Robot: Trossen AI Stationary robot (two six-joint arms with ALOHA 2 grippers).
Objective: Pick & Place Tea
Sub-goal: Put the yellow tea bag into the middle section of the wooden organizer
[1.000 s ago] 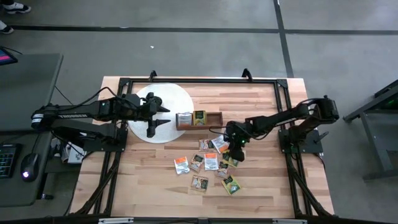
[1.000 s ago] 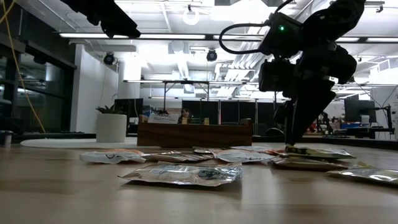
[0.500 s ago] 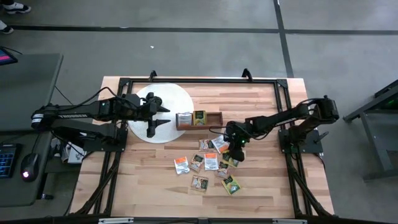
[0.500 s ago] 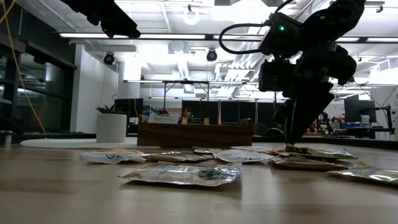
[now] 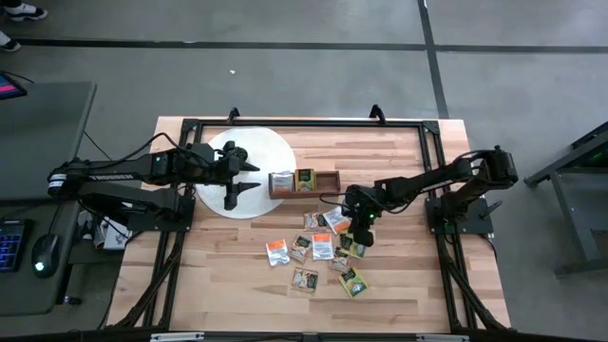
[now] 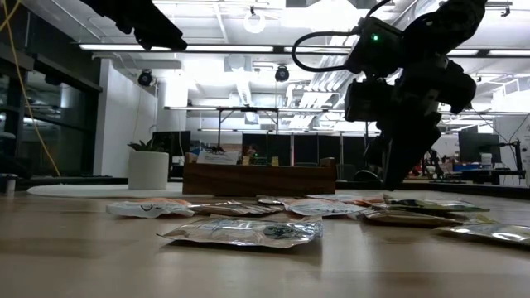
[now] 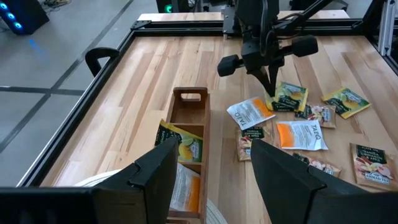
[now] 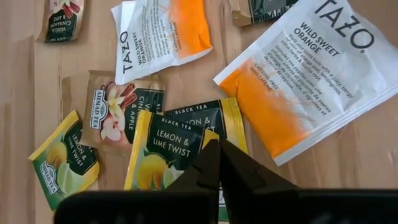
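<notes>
The loose tea sachets (image 5: 323,249) lie scattered mid-table, near side of the wooden box (image 5: 304,181). The right gripper (image 5: 359,231) stands among them, its fingers pinched together on the edge of a lemon sachet (image 8: 163,157), which its wrist view shows. The box already holds two sachets (image 7: 180,143). The left gripper (image 5: 245,177) hovers spread, empty, over the white disc (image 5: 275,152).

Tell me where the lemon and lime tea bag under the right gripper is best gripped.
Probably by a free edge, from above. The lemon tea bag lies flat on the table, overlapping another, so only a thin edge offers a pinch. The right gripper is shut at its corner.
</notes>
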